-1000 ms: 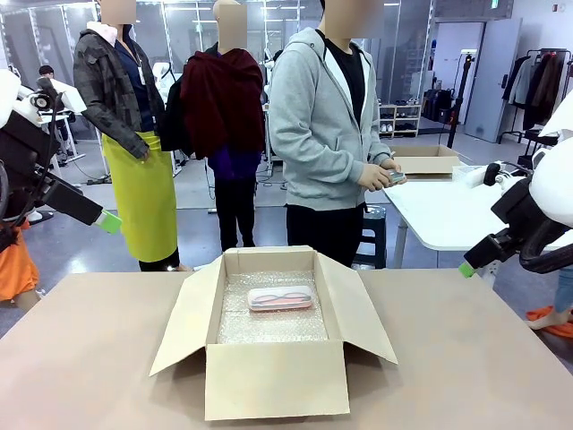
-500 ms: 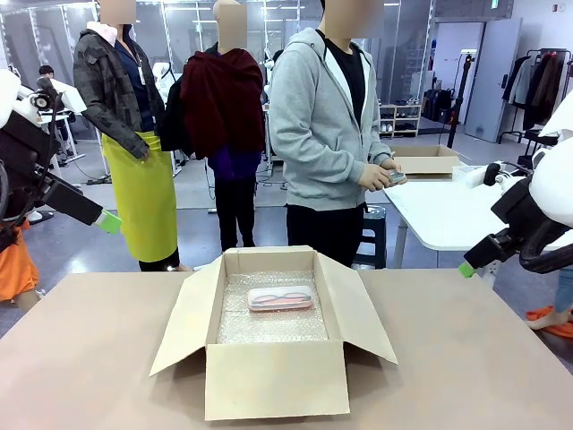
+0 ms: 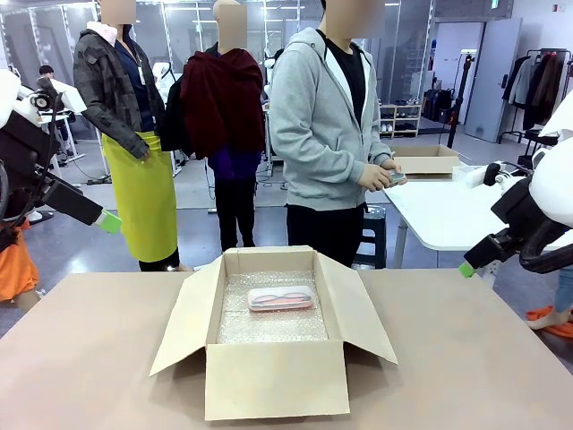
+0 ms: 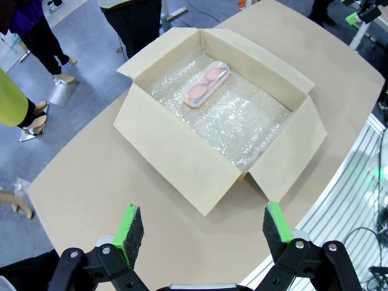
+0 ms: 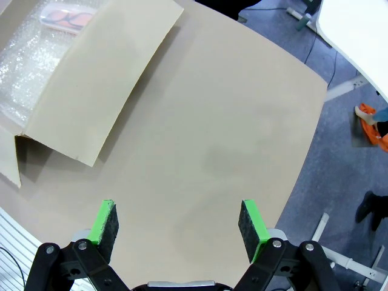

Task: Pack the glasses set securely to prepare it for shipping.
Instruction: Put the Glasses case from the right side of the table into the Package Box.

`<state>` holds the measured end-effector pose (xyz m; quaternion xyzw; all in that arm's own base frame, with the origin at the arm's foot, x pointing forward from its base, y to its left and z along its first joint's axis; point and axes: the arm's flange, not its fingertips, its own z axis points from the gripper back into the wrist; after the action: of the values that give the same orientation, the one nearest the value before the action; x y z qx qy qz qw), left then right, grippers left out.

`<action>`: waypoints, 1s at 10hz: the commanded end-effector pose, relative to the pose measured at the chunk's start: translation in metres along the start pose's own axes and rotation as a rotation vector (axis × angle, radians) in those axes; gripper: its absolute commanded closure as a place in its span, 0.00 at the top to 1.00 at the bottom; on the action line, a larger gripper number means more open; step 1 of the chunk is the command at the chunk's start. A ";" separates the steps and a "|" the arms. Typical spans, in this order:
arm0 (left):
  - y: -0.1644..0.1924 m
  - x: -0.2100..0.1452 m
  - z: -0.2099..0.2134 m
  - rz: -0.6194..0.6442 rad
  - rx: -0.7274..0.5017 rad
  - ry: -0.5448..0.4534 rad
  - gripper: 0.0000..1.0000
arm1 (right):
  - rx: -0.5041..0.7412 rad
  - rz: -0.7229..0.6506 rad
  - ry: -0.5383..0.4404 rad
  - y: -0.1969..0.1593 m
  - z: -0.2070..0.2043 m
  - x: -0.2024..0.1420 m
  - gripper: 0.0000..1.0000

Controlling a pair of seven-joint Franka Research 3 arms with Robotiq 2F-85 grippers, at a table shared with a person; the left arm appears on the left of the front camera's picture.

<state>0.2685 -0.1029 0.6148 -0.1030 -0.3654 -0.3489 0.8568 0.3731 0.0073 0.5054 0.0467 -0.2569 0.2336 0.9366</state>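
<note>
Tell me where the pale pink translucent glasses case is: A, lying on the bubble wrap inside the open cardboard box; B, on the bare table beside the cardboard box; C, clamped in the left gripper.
A: the pale pink translucent glasses case lies on the clear bubble wrap sheet lining the open brown cardboard box.

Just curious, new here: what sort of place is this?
Likely a robot test lab: left arm and right arm flank a table holding an open cardboard box; a white work table behind.
</note>
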 end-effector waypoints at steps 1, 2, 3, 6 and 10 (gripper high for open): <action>0.001 0.000 0.001 -0.003 -0.005 -0.005 1.00 | 0.002 0.002 0.004 0.000 0.000 -0.001 1.00; 0.001 0.000 0.001 -0.003 -0.005 -0.005 1.00 | 0.002 0.002 0.004 0.000 0.000 -0.001 1.00; 0.001 0.000 0.001 -0.003 -0.005 -0.005 1.00 | 0.002 0.002 0.004 0.000 0.000 -0.001 1.00; 0.001 0.000 0.001 -0.003 -0.005 -0.005 1.00 | 0.002 0.002 0.004 0.000 0.000 -0.001 1.00; 0.001 0.000 0.001 -0.003 -0.005 -0.005 1.00 | 0.002 0.002 0.004 0.000 0.000 -0.001 1.00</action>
<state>0.2685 -0.1029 0.6148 -0.1030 -0.3654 -0.3489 0.8568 0.3731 0.0073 0.5054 0.0467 -0.2569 0.2336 0.9366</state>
